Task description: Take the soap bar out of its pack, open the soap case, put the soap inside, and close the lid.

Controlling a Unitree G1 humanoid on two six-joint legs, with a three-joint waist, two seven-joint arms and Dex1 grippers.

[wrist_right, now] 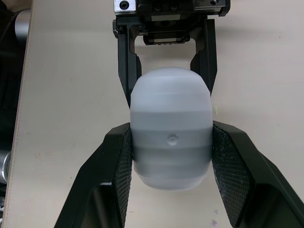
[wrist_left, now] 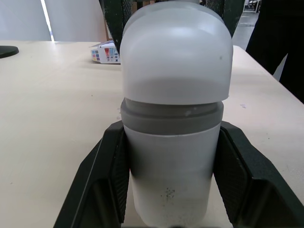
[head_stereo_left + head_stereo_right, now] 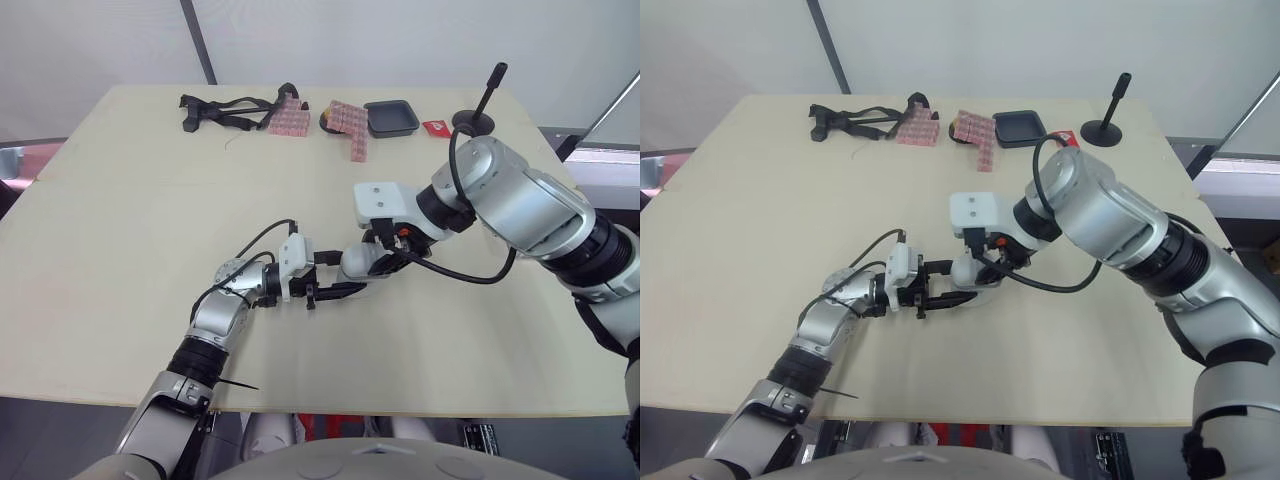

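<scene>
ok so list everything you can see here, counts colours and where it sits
soap case: 1, white with a grey band, mid-table, clamped between both grippers
pink packs: 2, pink checked, far edge of the table
strap: 1, black, far edge, left of the packs
tray: 1, black, far edge, right of the packs
packet: 1, small, red, right of the tray
stand: 1, black, round base with a rod, far right corner
table: 1, pale wood
left gripper: 1, black fingers, shut on one end of the case
right gripper: 1, black fingers, shut on the opposite end
</scene>
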